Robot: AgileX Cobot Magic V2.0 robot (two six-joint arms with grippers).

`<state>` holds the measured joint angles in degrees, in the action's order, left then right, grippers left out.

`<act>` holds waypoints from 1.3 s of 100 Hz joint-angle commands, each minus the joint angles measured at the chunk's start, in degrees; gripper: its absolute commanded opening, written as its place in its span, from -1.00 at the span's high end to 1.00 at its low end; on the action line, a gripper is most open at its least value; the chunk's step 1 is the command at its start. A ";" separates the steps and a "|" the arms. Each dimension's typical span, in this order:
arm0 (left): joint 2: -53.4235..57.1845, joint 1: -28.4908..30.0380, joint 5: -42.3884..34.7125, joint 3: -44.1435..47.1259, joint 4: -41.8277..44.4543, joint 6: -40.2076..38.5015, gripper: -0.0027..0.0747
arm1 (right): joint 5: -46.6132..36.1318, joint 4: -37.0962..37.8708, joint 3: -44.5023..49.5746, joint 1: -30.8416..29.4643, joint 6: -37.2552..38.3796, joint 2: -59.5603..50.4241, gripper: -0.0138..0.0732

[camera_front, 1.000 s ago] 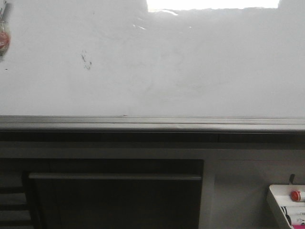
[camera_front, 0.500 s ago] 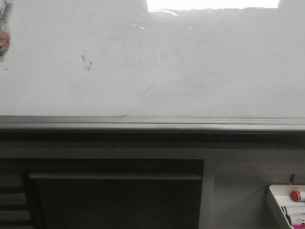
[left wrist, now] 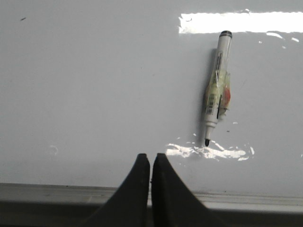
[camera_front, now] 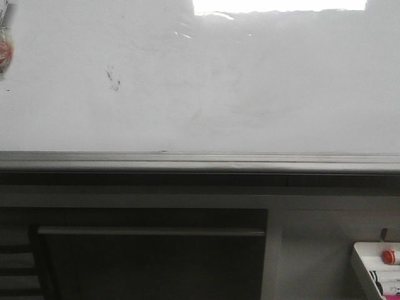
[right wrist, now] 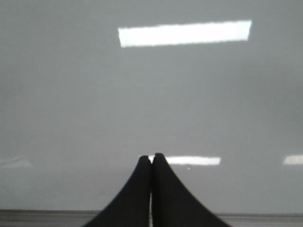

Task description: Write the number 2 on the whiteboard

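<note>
The whiteboard fills the upper half of the front view, glossy white with faint erased smears and a grey bottom rail. No number 2 shows on it. Neither gripper shows in the front view. In the left wrist view my left gripper is shut and empty in front of the board. A white marker with an uncapped black tip is stuck on the board, apart from the gripper. In the right wrist view my right gripper is shut and empty before the bare board.
A small cluster of dark smudge specks marks the board at the left. A small white tray with a red-capped item sits at the lower right. A dark cabinet lies below the rail. Part of an object hangs at the far left edge.
The front view has not noticeably shifted: the tray and red-capped item sit in the same place. The board looks the same.
</note>
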<state>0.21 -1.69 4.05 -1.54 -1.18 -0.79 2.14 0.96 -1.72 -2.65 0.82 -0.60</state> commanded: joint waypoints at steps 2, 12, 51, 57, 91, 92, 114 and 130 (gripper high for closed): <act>1.41 -0.45 -2.08 -6.60 -1.29 -0.51 0.98 | 3.72 -0.14 -7.51 -0.24 -0.17 -0.29 0.85; -0.59 -0.45 4.77 -13.81 -1.29 -0.51 0.98 | 11.33 -0.14 -14.83 -0.24 -0.17 2.17 0.85; -18.84 -0.45 29.44 -36.38 -0.46 0.79 0.98 | 31.38 -0.14 -37.33 -0.16 -0.28 21.81 0.85; -20.92 -0.45 31.58 -37.99 -0.46 0.79 0.98 | 33.06 -0.35 -39.09 -0.16 -0.28 24.75 0.85; -24.27 -0.45 33.75 -38.06 -3.55 0.79 0.98 | 37.51 -0.45 -39.56 -0.16 -0.28 31.23 0.85; -24.25 -0.45 33.75 -38.06 -3.55 0.79 0.98 | 37.51 -0.45 -39.56 -0.16 -0.28 31.29 0.85; -25.81 -3.46 33.00 -38.06 -3.21 1.92 0.86 | 37.78 -0.45 -39.35 -0.16 -0.28 31.53 0.84; -27.76 -8.68 32.54 -38.06 -3.07 6.80 0.15 | 38.66 -0.45 -39.37 -0.16 -0.28 31.53 0.47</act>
<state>-25.87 -7.89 41.20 -37.86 -3.96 3.79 43.82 0.36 -39.21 -2.65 0.91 30.20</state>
